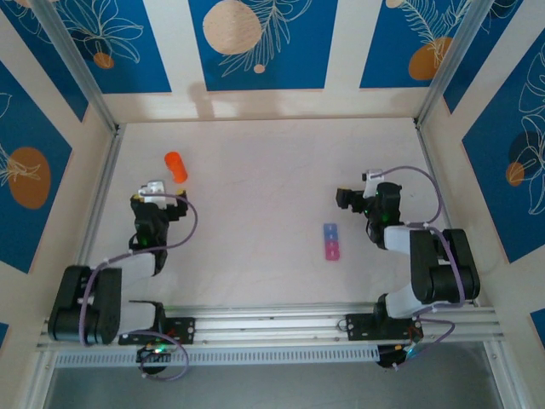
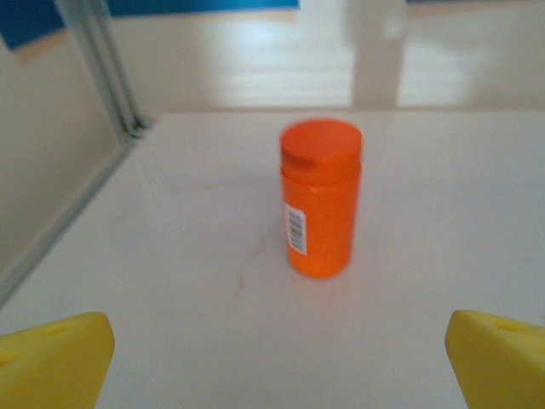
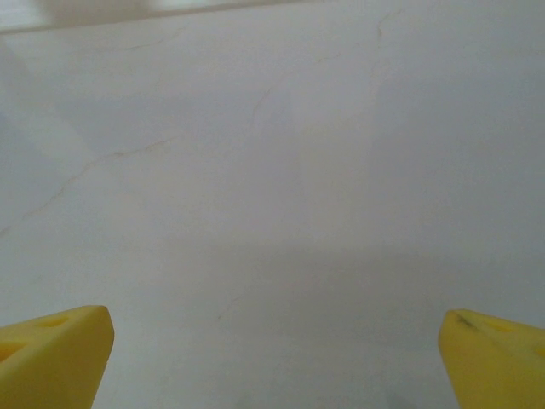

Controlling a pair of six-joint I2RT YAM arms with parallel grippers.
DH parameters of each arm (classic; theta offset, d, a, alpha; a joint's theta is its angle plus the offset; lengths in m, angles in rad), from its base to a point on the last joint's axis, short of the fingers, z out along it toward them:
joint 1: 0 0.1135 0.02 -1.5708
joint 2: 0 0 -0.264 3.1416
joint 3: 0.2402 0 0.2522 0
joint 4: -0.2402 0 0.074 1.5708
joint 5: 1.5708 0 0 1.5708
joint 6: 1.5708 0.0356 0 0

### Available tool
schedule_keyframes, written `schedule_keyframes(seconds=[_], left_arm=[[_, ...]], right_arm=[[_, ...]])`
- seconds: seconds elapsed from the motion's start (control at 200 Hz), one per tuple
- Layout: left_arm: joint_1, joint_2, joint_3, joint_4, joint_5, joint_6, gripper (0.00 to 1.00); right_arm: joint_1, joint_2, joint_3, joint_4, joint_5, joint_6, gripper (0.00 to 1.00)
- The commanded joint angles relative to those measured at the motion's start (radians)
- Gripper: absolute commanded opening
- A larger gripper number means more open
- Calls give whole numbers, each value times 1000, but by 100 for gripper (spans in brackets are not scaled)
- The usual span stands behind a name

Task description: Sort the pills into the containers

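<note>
top view / left gripper (image 1: 157,187): on the left side of the table (image 1: 255,170), aimed at the orange bottle (image 1: 176,166), near it but not touching.
top view / right gripper (image 1: 347,199): on the right side, just beyond the far end of the containers (image 1: 331,241), apart from them.
top view / containers: strip of four joined boxes, flat on the table in front of the right arm. Blue is farthest from the bases, pink nearest. Whether the lids are up is too small to tell.
left wrist / left gripper (image 2: 272,366): jaws spread wide, nothing between them. The yellow fingertips (image 2: 51,362) sit at the bottom corners.
left wrist / orange bottle (image 2: 320,200): upright, lid (image 2: 321,145) on, barcode label (image 2: 295,230) facing the camera. It stands ahead of the gap and a bit right of centre.
right wrist / right gripper (image 3: 272,358): jaws spread wide over bare table, holding nothing.
step: the very start, I'd say. The bottle is unopened and nothing is sorted (the pills are presumably inside it).
next move: the left arm probably advances with the bottle centred between its fingers, then closes low on the body so it doesn't tip. Getting the lid off likely needs the right arm too.
risk: the bottle is tall and narrow, so an off-centre approach could knock it over.
</note>
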Motion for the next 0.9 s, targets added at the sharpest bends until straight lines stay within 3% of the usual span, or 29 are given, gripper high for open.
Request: schedule_keyframes(seconds=[0.0, 0.125, 0.25, 0.465, 0.59, 0.78, 0.895], left_arm=[[-5, -90, 12, -112, -106, -104, 100], [-5, -145, 62, -269, -158, -203, 100], [-2, -171, 150, -477, -192, -310, 100], [-2, -76, 425, -835, -93, -386, 100], [0, 69, 621, -1007, -30, -362, 100], [3, 269, 801, -1111, 43, -389, 100], [3, 368, 877, -1128, 72, -389, 100]], right_arm=[[15, -67, 68, -143, 118, 18, 98], [30, -93, 136, -266, 196, 55, 100], [51, -151, 242, -454, 180, 134, 99], [257, -263, 326, -663, 204, 169, 99], [360, -375, 227, -589, 52, 133, 99], [468, -544, 48, -312, -245, 96, 99], [516, -568, 40, -284, -295, 45, 99]])
